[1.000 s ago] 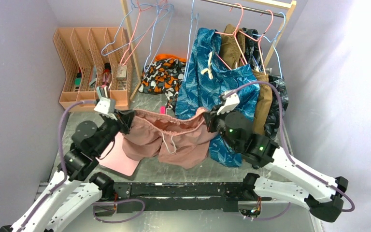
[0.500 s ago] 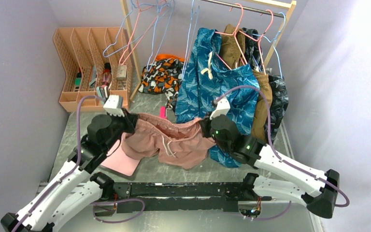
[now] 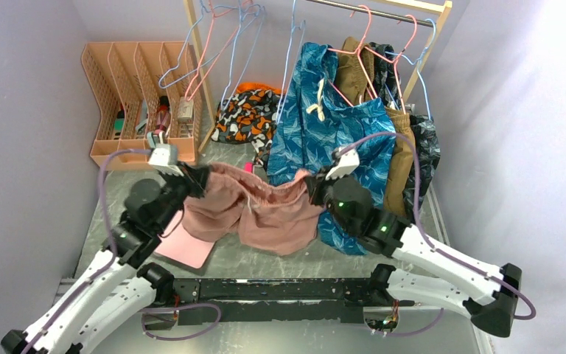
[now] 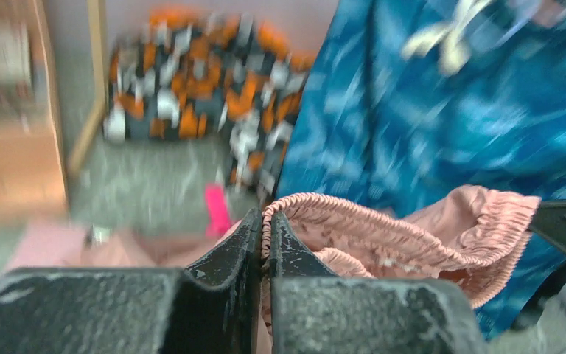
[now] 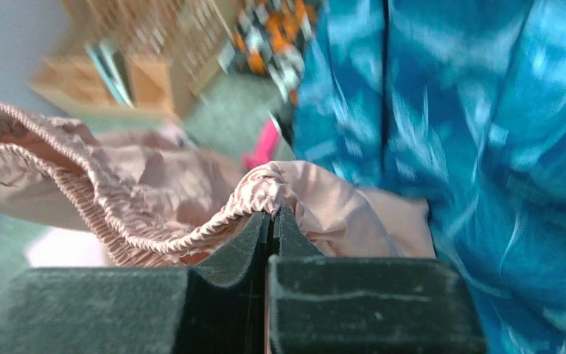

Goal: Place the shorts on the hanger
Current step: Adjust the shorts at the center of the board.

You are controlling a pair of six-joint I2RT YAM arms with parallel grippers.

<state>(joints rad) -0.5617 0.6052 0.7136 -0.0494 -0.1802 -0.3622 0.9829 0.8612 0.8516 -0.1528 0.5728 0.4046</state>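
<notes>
The left hand is clenched on the waistband's left end. The shorts (dusty pink, sagging in the middle) hang between the 2 hands above the bench. The right hand pinches the right end, beside the blue patterned garment.

No writing, label, brand, number or sign can be read anywhere in these views; both wrist pictures are blurred by motion.
</notes>
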